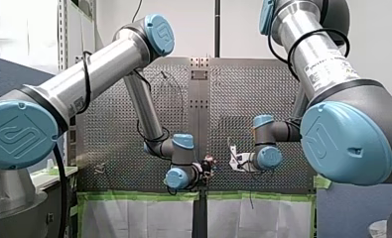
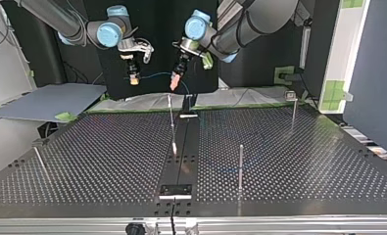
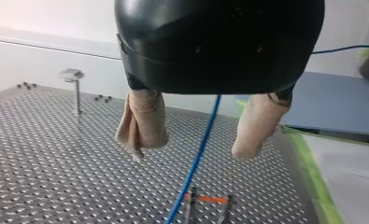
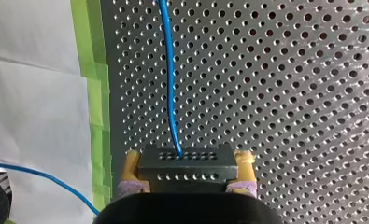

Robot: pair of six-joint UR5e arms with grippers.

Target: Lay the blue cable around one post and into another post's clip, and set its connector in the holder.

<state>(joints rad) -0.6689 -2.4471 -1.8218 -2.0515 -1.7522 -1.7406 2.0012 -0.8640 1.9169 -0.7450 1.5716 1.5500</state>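
Note:
In the right wrist view my right gripper (image 4: pixel 187 157) is shut, its yellow pads on a black connector (image 4: pixel 187 169). The blue cable (image 4: pixel 169 79) leaves the connector and runs ahead over the perforated table. My left gripper (image 3: pixel 194 140) is open above the table. The cable (image 3: pixel 202 142) passes between its beige pads (image 3: pixel 145 123), touching neither. In the top view both grippers hang over the table's far edge, my right gripper (image 2: pixel 133 78) at the left and my left gripper (image 2: pixel 175 82) at the right. The cable (image 2: pixel 155 74) spans between them.
Thin metal posts stand on the table: one in the middle (image 2: pixel 171 120), one nearer (image 2: pixel 240 166), a clip-topped one at the right (image 2: pixel 293 105), one at the left (image 2: pixel 40 164). A black block (image 2: pixel 176 190) sits on the centre strip. Green tape (image 4: pixel 95 93) borders the table edge.

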